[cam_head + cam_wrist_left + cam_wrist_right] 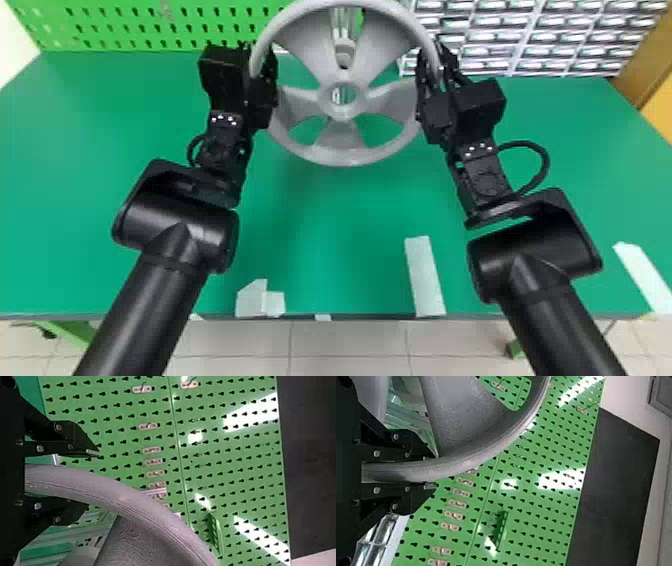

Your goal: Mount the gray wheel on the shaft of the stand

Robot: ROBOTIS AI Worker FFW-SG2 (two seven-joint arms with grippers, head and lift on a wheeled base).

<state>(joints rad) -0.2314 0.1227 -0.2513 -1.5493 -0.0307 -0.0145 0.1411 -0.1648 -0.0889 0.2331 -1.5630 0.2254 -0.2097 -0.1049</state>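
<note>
The gray wheel point(341, 137) is held up over the table, hub facing the head camera. At its left rim is my left gripper point(262, 65); at its right rim, my right gripper point(430, 70). In the left wrist view, the left gripper point(89, 479) is open around the rim point(119, 494), with a gap beside one finger. The right gripper point(431, 472) is shut on the rim point(466, 461), a finger against either side. Behind the wheel, between its upper spokes, show the metal stand point(342, 20) and its rounded shaft point(344, 56). Wheel and shaft contact cannot be told.
The green table point(320, 210) has pale tape strips point(424, 275) near its front edge. A green pegboard point(125, 25) rises behind at left. Racks of small drawers point(525, 40) stand at the back right.
</note>
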